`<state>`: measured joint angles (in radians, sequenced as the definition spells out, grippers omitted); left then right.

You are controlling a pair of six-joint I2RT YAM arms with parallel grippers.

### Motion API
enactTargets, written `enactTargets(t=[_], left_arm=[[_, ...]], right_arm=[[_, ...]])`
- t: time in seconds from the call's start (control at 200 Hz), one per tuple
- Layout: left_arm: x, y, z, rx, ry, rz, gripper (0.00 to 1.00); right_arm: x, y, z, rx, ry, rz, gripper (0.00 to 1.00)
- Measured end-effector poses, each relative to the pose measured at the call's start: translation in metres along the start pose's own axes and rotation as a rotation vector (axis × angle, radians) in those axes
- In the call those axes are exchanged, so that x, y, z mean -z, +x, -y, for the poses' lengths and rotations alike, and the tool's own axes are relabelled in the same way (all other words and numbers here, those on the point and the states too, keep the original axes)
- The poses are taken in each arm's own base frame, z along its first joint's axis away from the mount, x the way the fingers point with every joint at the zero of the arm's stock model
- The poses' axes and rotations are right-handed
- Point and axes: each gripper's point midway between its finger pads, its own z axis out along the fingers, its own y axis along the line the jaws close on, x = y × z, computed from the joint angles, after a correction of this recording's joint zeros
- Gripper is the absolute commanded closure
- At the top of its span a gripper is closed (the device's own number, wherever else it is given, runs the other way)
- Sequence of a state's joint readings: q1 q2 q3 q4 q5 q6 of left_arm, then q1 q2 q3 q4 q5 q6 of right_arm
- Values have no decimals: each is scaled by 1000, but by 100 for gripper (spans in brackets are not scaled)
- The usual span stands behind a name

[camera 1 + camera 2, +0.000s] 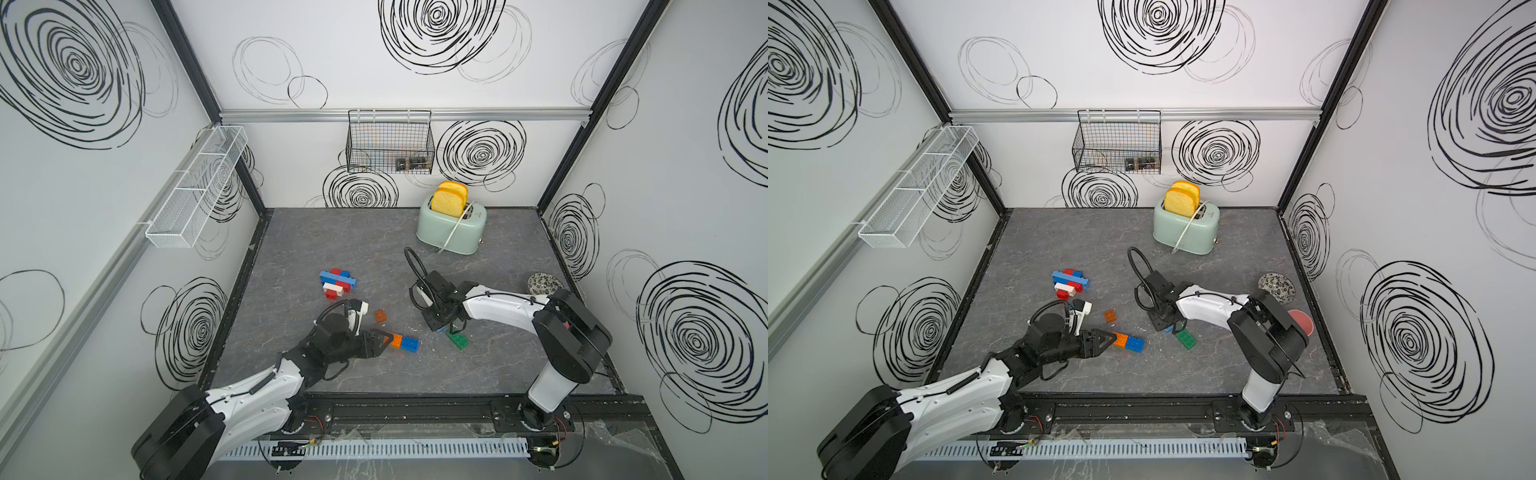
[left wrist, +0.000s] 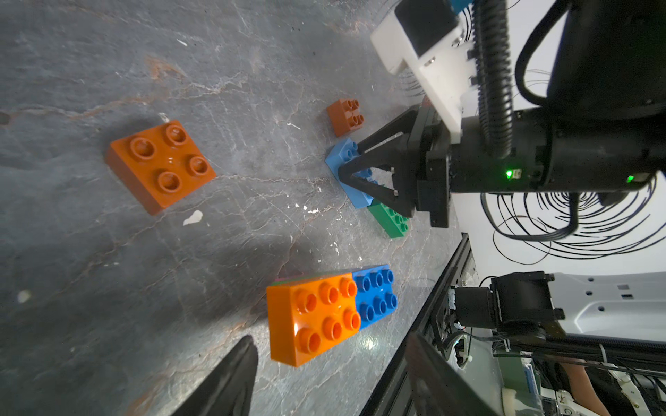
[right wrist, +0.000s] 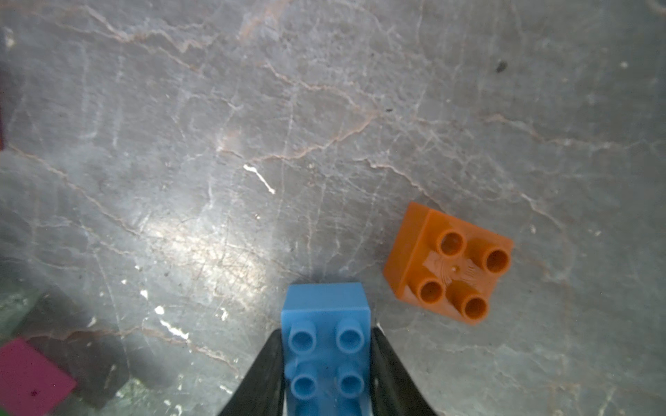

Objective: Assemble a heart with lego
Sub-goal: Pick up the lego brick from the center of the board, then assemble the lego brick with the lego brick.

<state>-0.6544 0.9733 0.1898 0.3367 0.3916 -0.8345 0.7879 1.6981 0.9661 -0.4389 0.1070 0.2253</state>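
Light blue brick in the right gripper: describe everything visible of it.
The light blue brick is smooth matte plastic, oblong, two hollow round studs wide, studs up. It lies level on the grey table, or barely above it. The right gripper pinches its long sides, one black finger on each. A green brick sits close by one end; whether they touch is unclear.

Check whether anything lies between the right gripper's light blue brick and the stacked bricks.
Yes: the brown brick by the left arm's white camera mount lies near the straight line from the light blue brick to the stacked bricks.
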Motion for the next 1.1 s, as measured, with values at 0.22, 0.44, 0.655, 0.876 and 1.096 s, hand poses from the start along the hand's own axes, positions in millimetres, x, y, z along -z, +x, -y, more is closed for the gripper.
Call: enactTargets(t=[0.22,0.44,0.655,0.876,1.096], left_arm=[[-2,2,-2,4,-7,-8,30],[-8,8,-8,13,-18,-39,29],[-14,10,-10,11,-14,-49,31],[-20,11,-14,14,-20,-53,35],[-25,14,-21,24,-37,-68,38]], right_arm=[[1,1,-4,62,-1,-2,68],[25,-4,-22,196,-58,51,69],[62,-13,-42,310,-126,127,70],[73,0,-64,425,-175,115,70],[81,11,-86,534,-227,112,70]])
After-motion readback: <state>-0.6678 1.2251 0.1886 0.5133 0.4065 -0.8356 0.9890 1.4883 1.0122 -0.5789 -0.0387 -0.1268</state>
